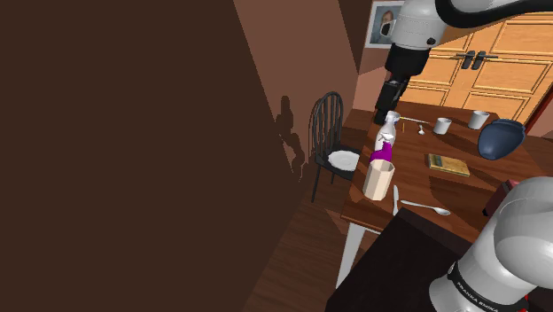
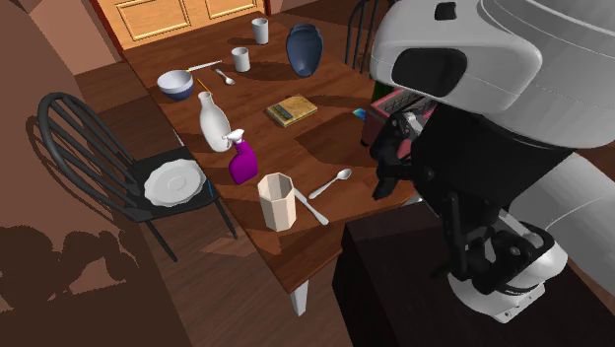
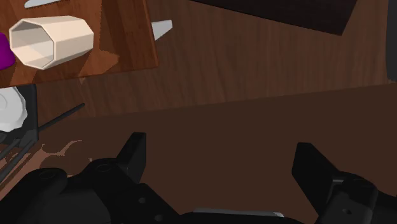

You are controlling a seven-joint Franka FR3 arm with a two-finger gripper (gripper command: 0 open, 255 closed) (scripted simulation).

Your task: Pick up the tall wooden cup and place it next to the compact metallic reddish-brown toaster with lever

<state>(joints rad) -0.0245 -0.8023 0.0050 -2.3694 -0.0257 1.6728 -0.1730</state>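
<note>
dim, warm brown light throughout. in the shoulder view the wall (image 1: 133, 151) from 7 to 11 o'clock is flat shade, and the robot arm throws a darker shadow on it near centre; the doors (image 1: 483, 62) at 1 o'clock are brightest. in the second exterior view soft dark patches cross the table (image 2: 296, 148), with the robot arm's shadow at 8 o'clock. in the wrist view the pale cup (image 3: 48, 39) catches light, while the floor (image 3: 254, 127) nearer the gripper (image 3: 219, 153) lies in shade.
</note>
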